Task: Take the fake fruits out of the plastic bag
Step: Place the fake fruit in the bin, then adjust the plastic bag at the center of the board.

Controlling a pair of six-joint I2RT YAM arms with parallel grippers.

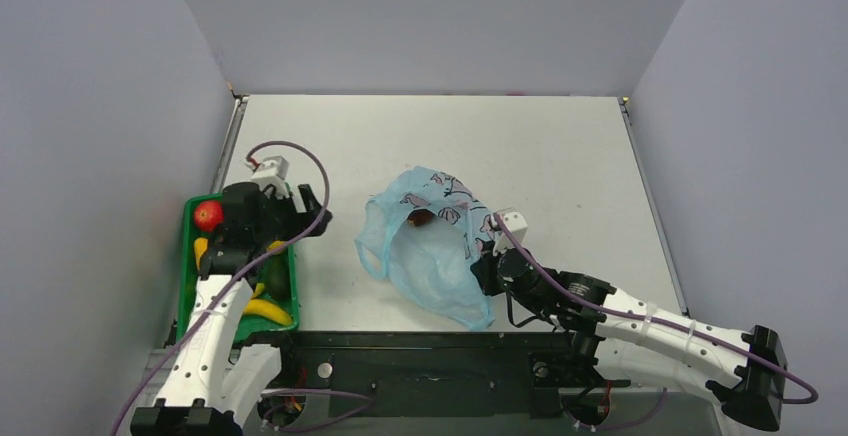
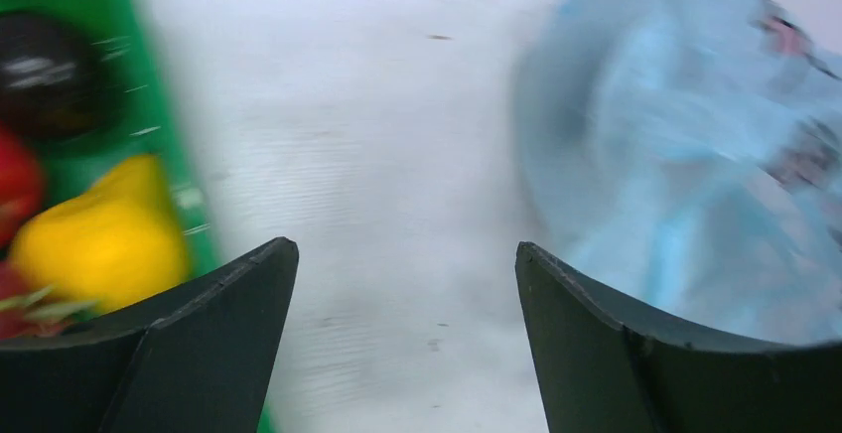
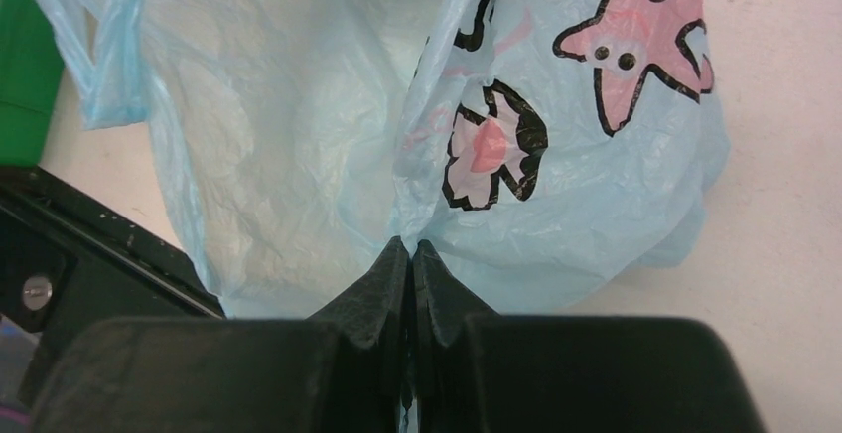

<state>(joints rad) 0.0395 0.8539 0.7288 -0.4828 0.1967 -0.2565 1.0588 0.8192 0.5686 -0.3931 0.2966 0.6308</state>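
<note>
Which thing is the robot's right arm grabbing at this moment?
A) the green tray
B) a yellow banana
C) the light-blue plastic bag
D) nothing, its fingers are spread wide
C: in the right wrist view, the right gripper has its fingers pressed together on a fold of the plastic bag, just below the printed shell figure.

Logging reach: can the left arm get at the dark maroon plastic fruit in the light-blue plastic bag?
Likely yes: the open left gripper hangs near the mouth of the bag, where the maroon fruit shows uncovered; the right gripper pinches the bag.
</note>
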